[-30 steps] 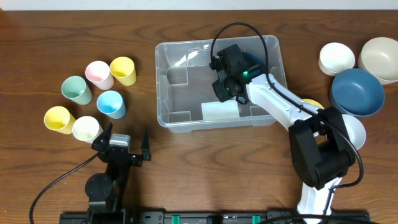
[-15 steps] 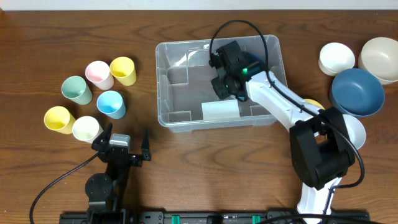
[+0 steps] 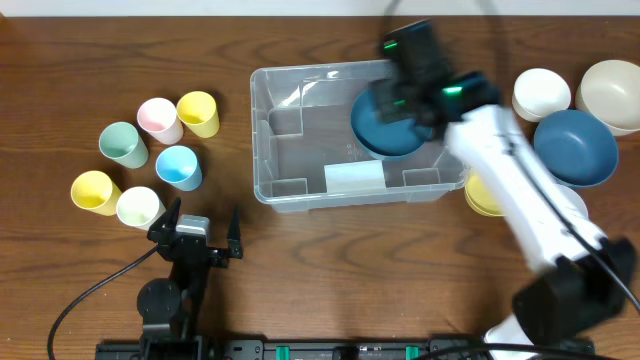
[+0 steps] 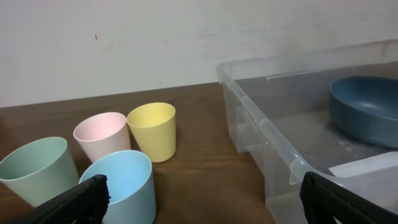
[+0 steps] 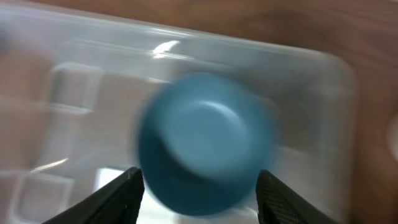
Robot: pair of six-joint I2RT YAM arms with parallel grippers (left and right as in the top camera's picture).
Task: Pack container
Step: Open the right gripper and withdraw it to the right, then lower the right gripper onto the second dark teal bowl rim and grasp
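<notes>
The container [image 3: 258, 140], a large clear bin with a white label, stands mid-table. A dark blue bowl [image 3: 385, 128] lies inside its right half. My right gripper [image 3: 404, 82] hangs open above the bowl, blurred and not touching it. In the right wrist view the bowl [image 5: 205, 140] sits in the container [image 5: 311, 74] below my open fingers [image 5: 199, 175]. My left gripper [image 3: 195, 235] rests open and empty at the table's front left. Its view [image 4: 205, 190] shows the container's rim [image 4: 273, 137] and the bowl [image 4: 367, 109].
Several cups stand left of the bin: green [image 3: 123, 145], pink [image 3: 159, 120], yellow [image 3: 198, 113], blue [image 3: 179, 167], yellow [image 3: 95, 192], cream [image 3: 138, 207]. Bowls lie at the right: white [image 3: 541, 94], beige [image 3: 610, 95], large blue [image 3: 574, 147], yellow [image 3: 485, 192].
My right gripper was low inside the bin over the blue bowl. It has let go, risen and swung back to the right. The bowl now lies partly uncovered in the bin.
</notes>
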